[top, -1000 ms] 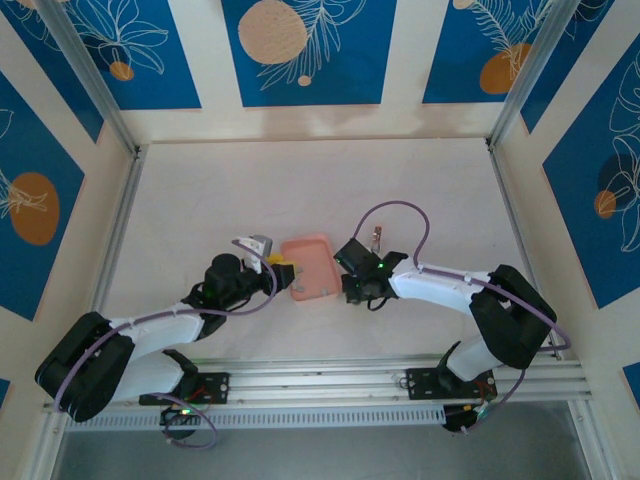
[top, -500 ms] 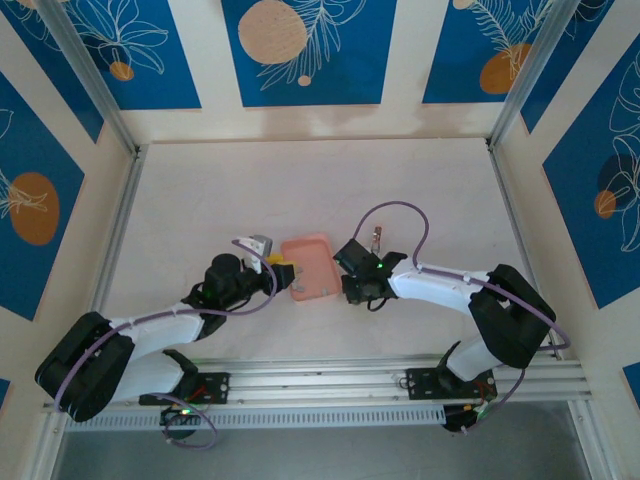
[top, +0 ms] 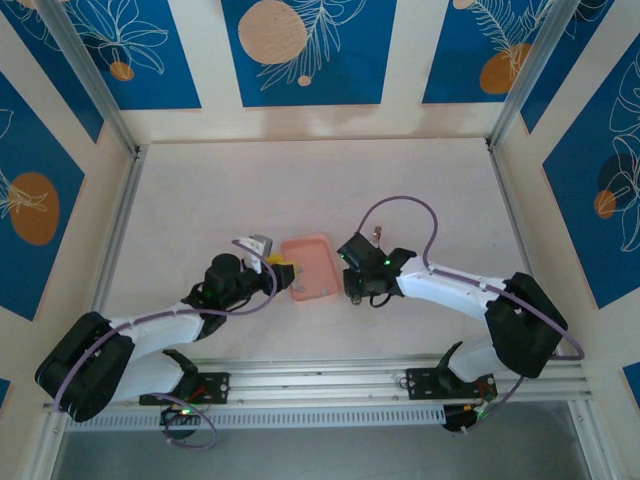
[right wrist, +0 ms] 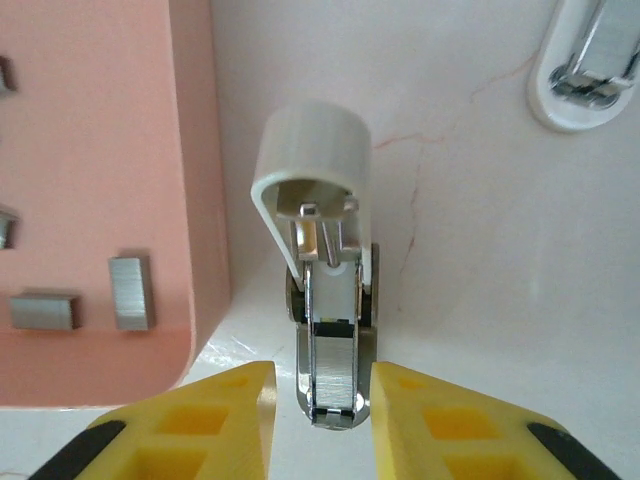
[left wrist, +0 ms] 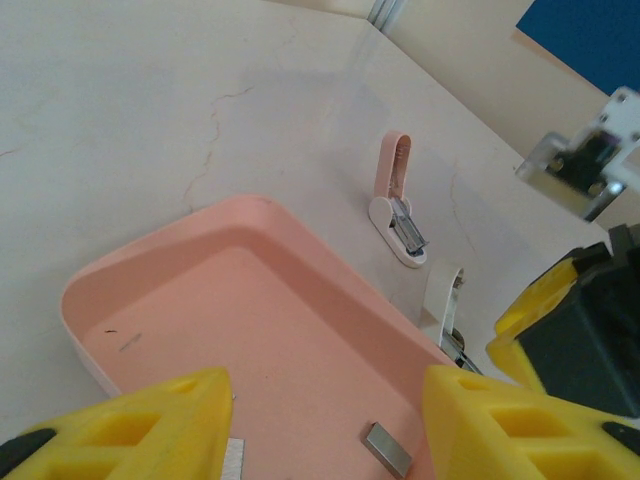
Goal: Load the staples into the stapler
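glossy rounded stapler, flat grey staples, smooth pink tray.

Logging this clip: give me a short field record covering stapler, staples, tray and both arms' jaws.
stapler: hinged open beside pink tray, metal channel exposed
staples: loose grey strips lying in the tray
second stapler: also open, standing farther from the tray
right gripper: jaws apart, flanking the stapler's metal end
left gripper: jaws apart over the tray's near end
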`<act>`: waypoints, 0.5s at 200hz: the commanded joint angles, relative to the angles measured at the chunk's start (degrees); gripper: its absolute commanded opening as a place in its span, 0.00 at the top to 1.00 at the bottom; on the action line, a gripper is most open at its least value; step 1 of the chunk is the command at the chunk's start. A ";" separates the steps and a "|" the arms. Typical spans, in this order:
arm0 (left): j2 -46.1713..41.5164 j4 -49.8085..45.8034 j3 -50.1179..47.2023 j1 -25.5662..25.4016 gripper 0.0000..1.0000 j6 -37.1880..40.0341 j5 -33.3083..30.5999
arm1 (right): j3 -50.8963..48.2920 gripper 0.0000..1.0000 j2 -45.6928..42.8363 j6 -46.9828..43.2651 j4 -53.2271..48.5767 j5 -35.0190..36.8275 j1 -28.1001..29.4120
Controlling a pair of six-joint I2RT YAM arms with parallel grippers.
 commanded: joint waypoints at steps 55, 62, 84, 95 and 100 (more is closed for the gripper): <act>2.37 -9.64 9.22 -1.14 0.47 3.12 4.87 | -10.84 0.64 -10.82 4.53 10.40 -16.47 -10.81; 2.85 -10.59 10.43 -1.53 0.47 3.59 5.26 | -12.07 0.64 -11.94 4.88 11.18 -17.80 -12.03; 5.36 -14.32 14.88 -3.34 0.46 5.40 6.11 | -15.35 0.63 -16.47 5.49 11.96 -17.83 -14.11; 7.04 -16.41 17.38 -4.38 0.43 6.31 6.17 | -16.36 0.63 -18.78 5.28 11.11 -17.19 -14.60; 7.95 -17.34 18.55 -4.91 0.41 6.76 6.41 | -16.81 0.62 -19.77 5.19 10.67 -17.11 -14.88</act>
